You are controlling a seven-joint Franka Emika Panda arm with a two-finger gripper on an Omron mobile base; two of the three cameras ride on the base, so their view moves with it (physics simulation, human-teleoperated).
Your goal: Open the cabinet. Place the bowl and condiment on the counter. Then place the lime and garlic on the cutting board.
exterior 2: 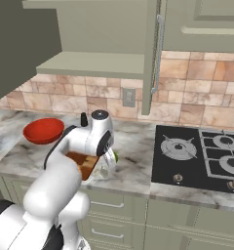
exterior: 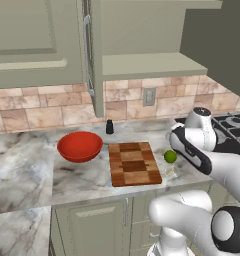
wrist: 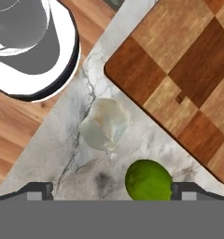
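Observation:
The cabinet point(exterior: 142, 30) stands open, its shelf point(exterior 2: 99, 63) bare. On the marble counter point(exterior: 22, 165) sit the red bowl point(exterior: 80, 146) and, behind it, the black condiment bottle point(exterior: 109, 126). The chequered cutting board point(exterior: 134, 163) lies right of the bowl with nothing on it. Just off its right edge rest the lime point(exterior: 170, 156) and, nearer the counter's front, the pale garlic point(exterior: 169, 172). My gripper point(wrist: 113, 191) hangs open, pointing down over these two. In the hand view the garlic point(wrist: 104, 125) lies ahead of the fingertips point(wrist: 39, 190) and the lime point(wrist: 149, 180) sits between them, beside the board's corner point(wrist: 179, 79).
A black gas hob point(exterior 2: 202, 156) fills the counter to the right. An open cabinet door point(exterior 2: 158, 53) with a long silver handle juts out above the counter. The counter's front edge runs close to the garlic, with wooden floor point(wrist: 16, 130) below.

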